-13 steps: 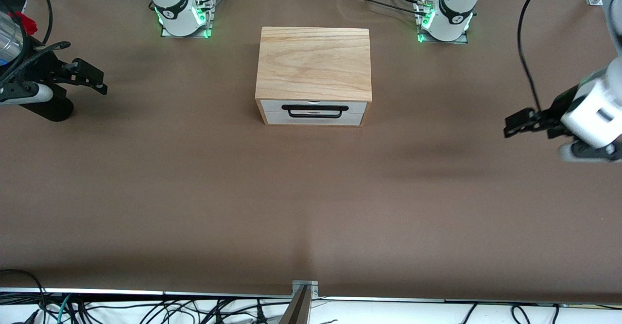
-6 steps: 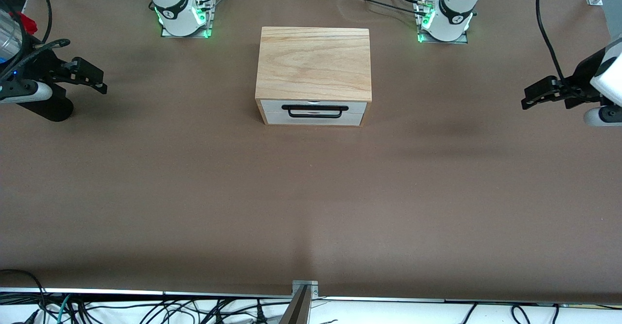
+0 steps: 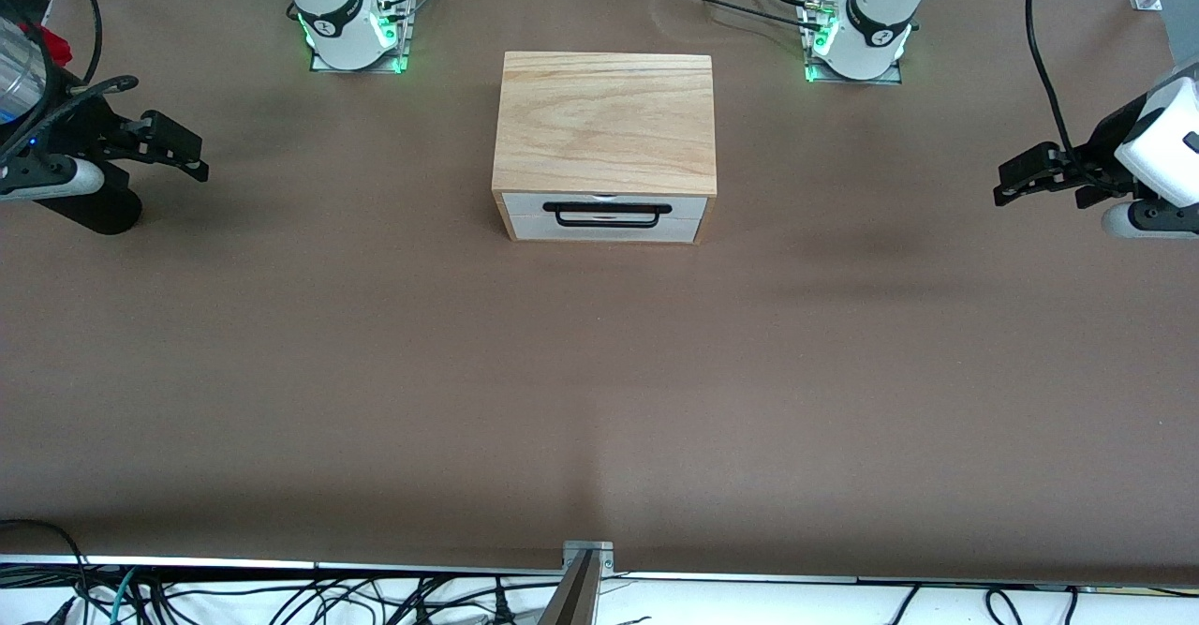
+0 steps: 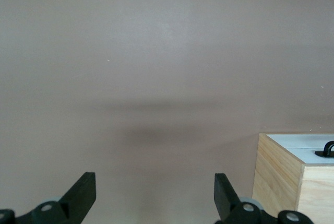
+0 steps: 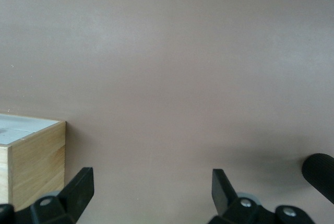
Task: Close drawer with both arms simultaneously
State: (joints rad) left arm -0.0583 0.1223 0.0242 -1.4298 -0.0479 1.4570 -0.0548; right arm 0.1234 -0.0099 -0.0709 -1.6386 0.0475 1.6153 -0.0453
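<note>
Left gripper (image 3: 1010,182): raised over bare table at the left arm's end, well apart from the cabinet. Its jaws stand wide apart; in the left wrist view the two black fingers (image 4: 83,195) show with a broad gap between them and nothing held. Under that gap lies only brown table surface with a soft shadow on it.

Right gripper (image 3: 192,158): raised over bare table at the right arm's end, likewise well apart from the cabinet. Its jaws are also spread wide and empty; the right wrist view shows the gripper (image 5: 151,192) with plain table between the tips. A black cylindrical part (image 5: 319,174) is seen at the edge of that view, and what it belongs to cannot be told.

Drawer (image 3: 605,215): seated in the cabinet (image 3: 605,124), its white front panel flush with the oak-coloured frame, so it reads as shut. The black wire handle (image 3: 607,212) runs across the panel, facing the front camera. Neither gripper touches the handle, the panel or the cabinet. A corner of the cabinet with a piece of the white panel appears in each wrist view.

The cabinet stands on the brown table (image 3: 599,400) midway between the two arm bases and slightly nearer to the front camera than they are. Both bases (image 3: 356,39) show green lights. Black cables (image 3: 1044,63) hang by the left arm, and more cables lie below the table's edge nearest the camera.
</note>
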